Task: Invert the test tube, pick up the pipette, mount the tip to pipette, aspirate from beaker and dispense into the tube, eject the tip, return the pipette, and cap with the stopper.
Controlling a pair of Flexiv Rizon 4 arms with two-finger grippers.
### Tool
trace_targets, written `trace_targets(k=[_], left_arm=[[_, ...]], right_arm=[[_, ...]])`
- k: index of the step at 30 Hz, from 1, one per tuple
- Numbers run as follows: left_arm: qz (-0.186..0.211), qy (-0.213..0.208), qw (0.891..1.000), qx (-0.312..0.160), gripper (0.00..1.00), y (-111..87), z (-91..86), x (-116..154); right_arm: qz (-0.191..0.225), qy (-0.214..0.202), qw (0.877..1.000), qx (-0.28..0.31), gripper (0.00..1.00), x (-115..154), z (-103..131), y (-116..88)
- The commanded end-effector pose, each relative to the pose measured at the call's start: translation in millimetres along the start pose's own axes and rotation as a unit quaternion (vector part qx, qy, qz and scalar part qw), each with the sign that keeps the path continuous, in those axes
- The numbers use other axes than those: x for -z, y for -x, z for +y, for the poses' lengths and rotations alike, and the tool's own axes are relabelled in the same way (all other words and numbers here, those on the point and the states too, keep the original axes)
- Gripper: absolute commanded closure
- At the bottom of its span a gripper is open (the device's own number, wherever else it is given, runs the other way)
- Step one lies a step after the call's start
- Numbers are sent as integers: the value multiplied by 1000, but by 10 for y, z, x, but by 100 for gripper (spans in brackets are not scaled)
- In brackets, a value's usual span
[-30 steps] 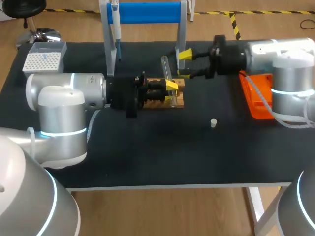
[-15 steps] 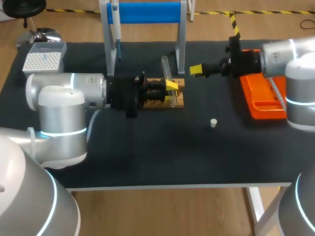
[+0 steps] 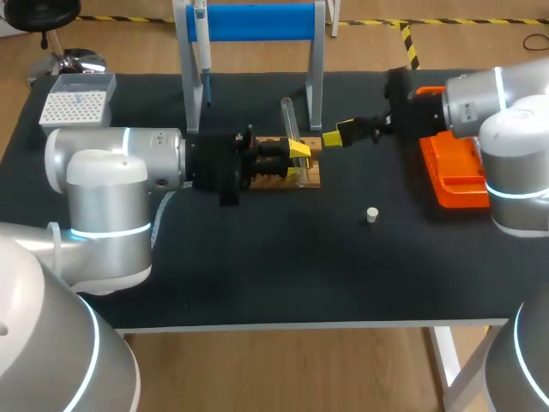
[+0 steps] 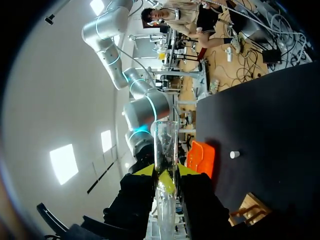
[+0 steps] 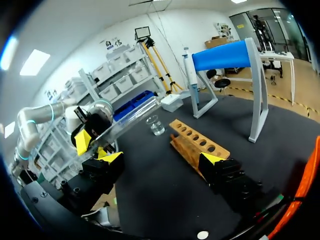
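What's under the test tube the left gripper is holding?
The wooden rack sits below the test tube on the table. The left gripper, shut on the tube, hides part of the rack.

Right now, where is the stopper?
In the head view the stopper lies by itself on the black table, right of centre, nearer the front edge than the wooden rack and the orange tray.

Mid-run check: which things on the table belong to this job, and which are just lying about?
Job: test tube, pipette on its blue stand, tip box, beaker, stopper, wooden rack.
Lying about: orange tray; no named role, possibly for spent tips.
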State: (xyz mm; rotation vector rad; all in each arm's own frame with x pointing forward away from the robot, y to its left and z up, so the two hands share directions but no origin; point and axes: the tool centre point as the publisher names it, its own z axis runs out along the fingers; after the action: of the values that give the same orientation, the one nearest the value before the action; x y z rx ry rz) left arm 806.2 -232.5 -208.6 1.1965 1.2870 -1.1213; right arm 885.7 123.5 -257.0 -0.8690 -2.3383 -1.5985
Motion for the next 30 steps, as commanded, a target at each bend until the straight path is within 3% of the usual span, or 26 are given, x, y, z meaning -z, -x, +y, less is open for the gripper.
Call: trace_targets(k=[1,11,30], left_arm=[[1,0,1000,0,100,7,4,-8],[1,0,1000,0,100,7,4,-8],[1,0,1000,0,100,7,4,-8]], right_arm=[[-11,-11,1000,24,0,-84,-61,38],[-24,-37,996,79,0,-239,-233,223],[-62,-35,978,194,0,-393,-279,460]])
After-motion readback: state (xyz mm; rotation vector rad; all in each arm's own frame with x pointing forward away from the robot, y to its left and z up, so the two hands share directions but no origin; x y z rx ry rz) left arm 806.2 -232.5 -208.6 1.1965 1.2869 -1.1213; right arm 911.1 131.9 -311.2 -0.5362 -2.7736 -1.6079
